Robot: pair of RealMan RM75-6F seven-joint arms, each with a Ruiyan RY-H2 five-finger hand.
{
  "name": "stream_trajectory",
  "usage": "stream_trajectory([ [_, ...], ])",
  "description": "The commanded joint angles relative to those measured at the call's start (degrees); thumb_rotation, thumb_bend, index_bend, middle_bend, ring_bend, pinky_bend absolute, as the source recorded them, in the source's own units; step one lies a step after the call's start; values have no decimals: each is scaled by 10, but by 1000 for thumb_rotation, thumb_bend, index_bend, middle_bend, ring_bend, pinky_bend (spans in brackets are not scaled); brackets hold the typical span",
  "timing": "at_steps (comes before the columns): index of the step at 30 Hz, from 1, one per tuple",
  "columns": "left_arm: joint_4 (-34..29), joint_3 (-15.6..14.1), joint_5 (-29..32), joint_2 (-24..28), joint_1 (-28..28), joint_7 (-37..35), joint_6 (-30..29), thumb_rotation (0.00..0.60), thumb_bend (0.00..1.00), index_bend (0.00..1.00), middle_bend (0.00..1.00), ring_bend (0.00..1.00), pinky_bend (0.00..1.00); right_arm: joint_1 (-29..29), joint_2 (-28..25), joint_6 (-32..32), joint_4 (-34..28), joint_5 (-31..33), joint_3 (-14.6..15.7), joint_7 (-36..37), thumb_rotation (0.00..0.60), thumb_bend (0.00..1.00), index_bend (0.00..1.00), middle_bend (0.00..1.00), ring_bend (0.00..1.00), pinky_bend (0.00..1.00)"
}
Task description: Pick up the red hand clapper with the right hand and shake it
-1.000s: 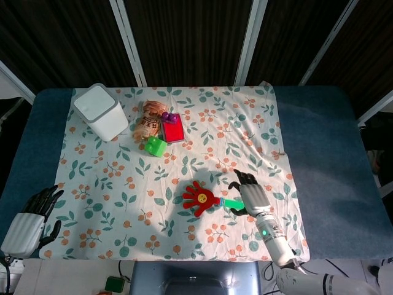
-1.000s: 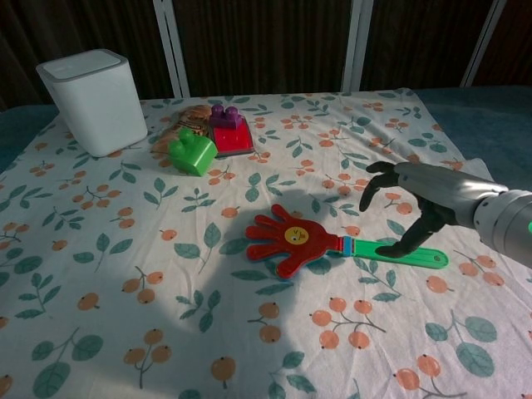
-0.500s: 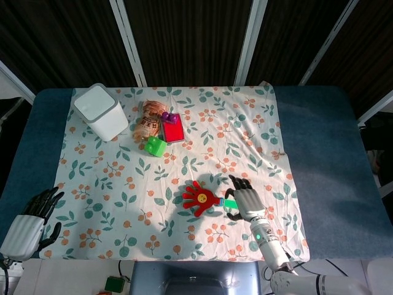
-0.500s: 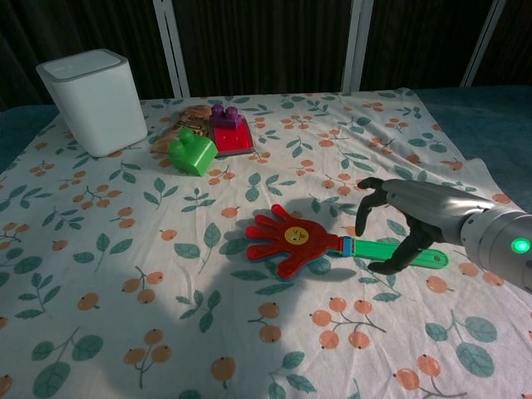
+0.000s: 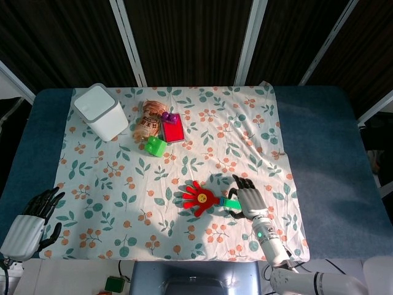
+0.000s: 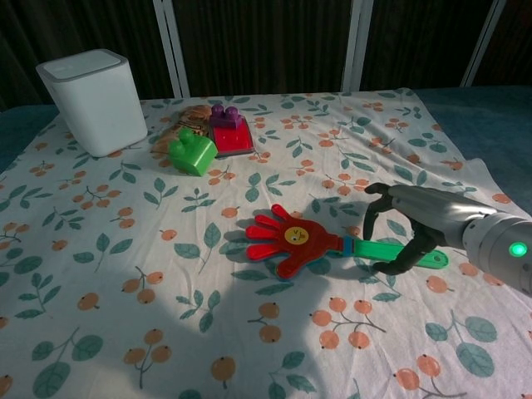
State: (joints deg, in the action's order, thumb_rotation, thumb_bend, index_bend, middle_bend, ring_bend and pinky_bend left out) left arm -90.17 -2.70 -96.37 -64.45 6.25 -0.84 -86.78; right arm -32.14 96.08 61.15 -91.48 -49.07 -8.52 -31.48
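Note:
The red hand clapper (image 6: 287, 239) lies flat on the flowered cloth, its green handle (image 6: 384, 248) pointing right. My right hand (image 6: 416, 223) arches over the handle: the fingers (image 6: 368, 218) come down on its far side and the thumb rests on the cloth at its near side. The handle stays on the cloth between them, not lifted. From the head view the clapper (image 5: 198, 198) sits near the cloth's front, with the right hand (image 5: 249, 198) over its green handle (image 5: 231, 203). My left hand (image 5: 34, 218) hangs at the front left, fingers apart, holding nothing.
A white box (image 6: 90, 100) stands at the back left. Beside it are a green block (image 6: 192, 154), a red plate with a purple block (image 6: 229, 133), and a brown snack packet (image 6: 188, 116). The dark blue table (image 5: 325, 160) extends to the right of the cloth.
My right hand has sunk lower over the green handle and its fingers have curled further around it. The clapper and the left hand have stayed where they were.

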Motion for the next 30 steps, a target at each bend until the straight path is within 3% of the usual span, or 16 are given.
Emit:
stream_trajectory([
  [1,0,0,1,0,0,1,0,600,503,0,0,0,136,-1,1,2,1,-2,1,1,600,369,565,61,0,0],
  [18,-5,2,8,3,-5,4,-5,600,507,0,0,0,141,-9,9,6,12,6,3,2,600,391,605,89,0,0],
  [25,-6,2,9,5,-6,9,-4,600,532,0,0,0,142,-11,15,12,20,3,1,5,600,414,707,202,2,0],
  [30,-8,2,9,5,-6,10,-4,600,532,0,0,0,142,-11,17,13,23,1,-1,13,600,429,772,277,70,0],
])
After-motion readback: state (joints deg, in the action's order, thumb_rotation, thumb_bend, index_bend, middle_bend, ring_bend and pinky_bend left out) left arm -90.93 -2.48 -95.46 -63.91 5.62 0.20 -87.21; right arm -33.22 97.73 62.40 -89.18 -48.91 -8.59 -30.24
